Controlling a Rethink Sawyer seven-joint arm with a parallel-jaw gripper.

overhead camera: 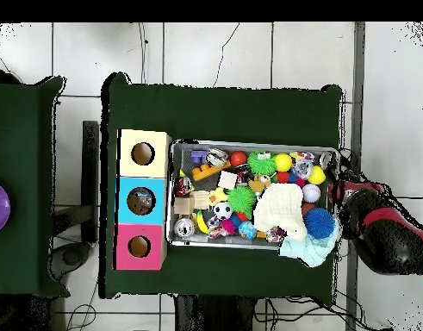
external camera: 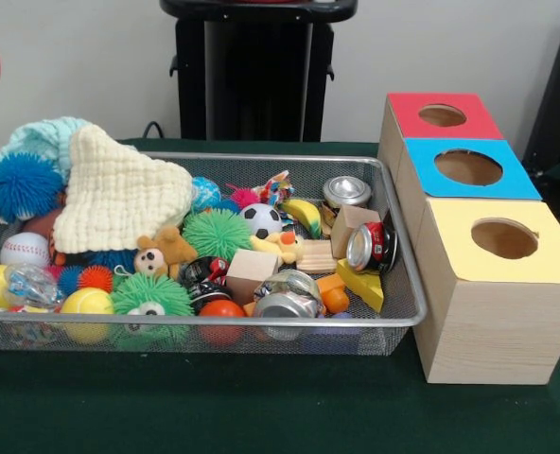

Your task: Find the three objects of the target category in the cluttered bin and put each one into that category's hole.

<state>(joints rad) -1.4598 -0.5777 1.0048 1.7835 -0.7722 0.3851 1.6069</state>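
Wire bin [external camera: 393,317] packed; target class unnamed, cans a fair guess.

Crushed can [external camera: 373,246] lies at the bin's right end, nearest the yellow-topped box [external camera: 503,238]. Likely light, thin, dented, slick: grip across the body. Arm [overhead camera: 382,233] hovering off the bin's other end; its grasp state I cannot tell.

The surface [external camera: 261,407] is dark green, and the wire bin [external camera: 393,284] is silver mesh. The three pale wood boxes have a red top [external camera: 408,118], a blue top [external camera: 431,180] and a yellow top [external camera: 469,255]. In the bin lie a cream knitted cloth [external camera: 114,194], a blue spiky ball [external camera: 23,184], a green spiky ball [external camera: 216,233], a black-and-white soccer ball [external camera: 260,219] and a white baseball [external camera: 25,250] with red stitching.
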